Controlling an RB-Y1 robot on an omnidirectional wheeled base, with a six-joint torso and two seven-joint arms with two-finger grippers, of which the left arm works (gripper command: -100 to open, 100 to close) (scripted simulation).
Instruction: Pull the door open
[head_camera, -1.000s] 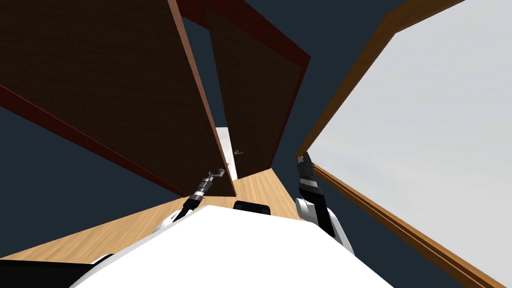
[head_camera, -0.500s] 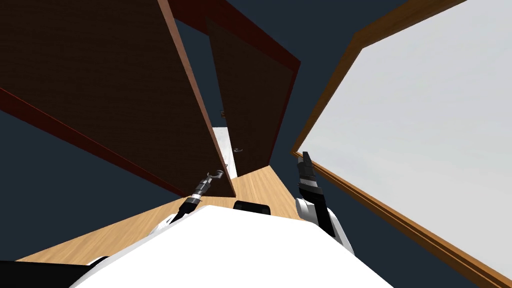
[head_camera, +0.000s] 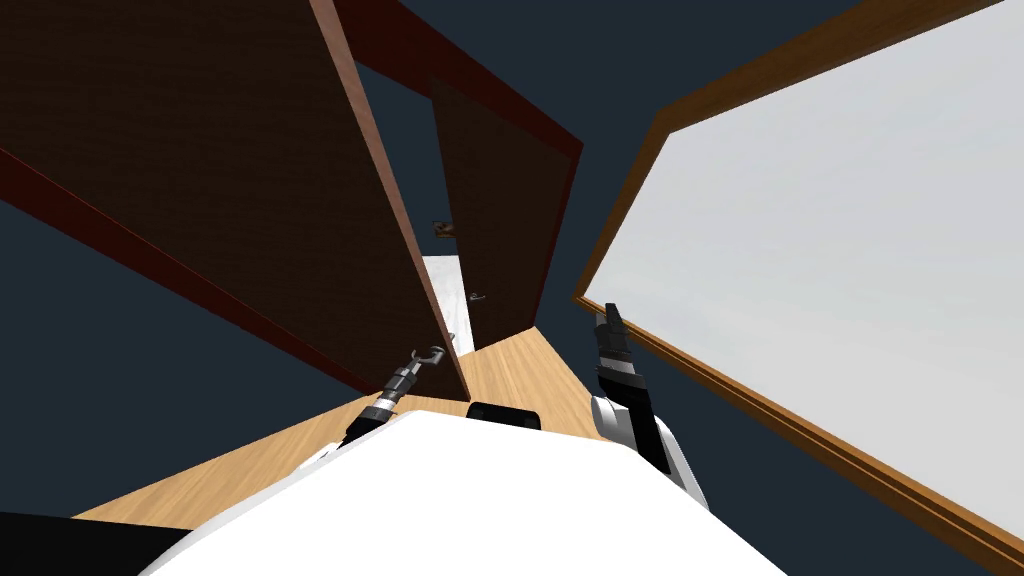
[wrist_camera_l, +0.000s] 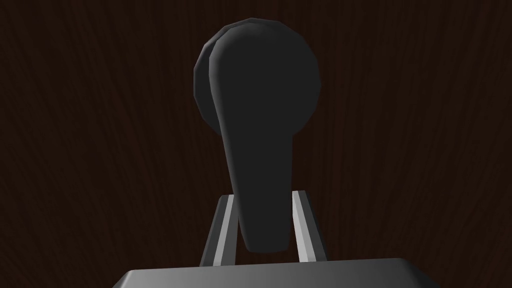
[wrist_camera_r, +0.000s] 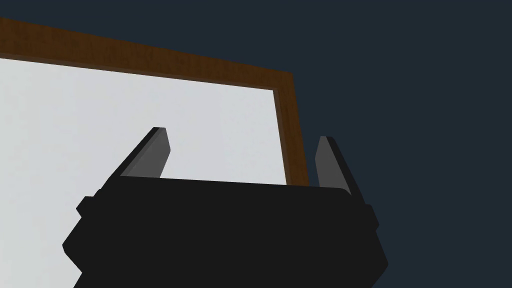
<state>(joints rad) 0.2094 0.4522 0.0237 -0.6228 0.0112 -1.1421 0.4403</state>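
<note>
Door (head_camera: 250, 180), dark brown with a faint wood grain, stands partly swung toward me, and a gap is open just past its free edge. The dark lever handle (wrist_camera_l: 260, 150) sits low on the door near that edge. The left gripper (wrist_camera_l: 262, 196) is closed narrowly on it, with one light grey finger (wrist_camera_l: 225, 225) pressing each side of the lever's tail. The hold makes sense: clamping the lever gives the arm something to haul on, so the door should follow if the arm draws back. The right gripper (wrist_camera_r: 242, 134) hangs well apart from the door, across the gap, with its fingers wide and holding nothing. I judge it idle. The head view gives the door's swing and the gap, but the grasp there is a mere speck. The left wrist view gives the pinch itself, with the lever squarely between the fingers against the door's face. It tells nothing of how far the door stands open.
</note>
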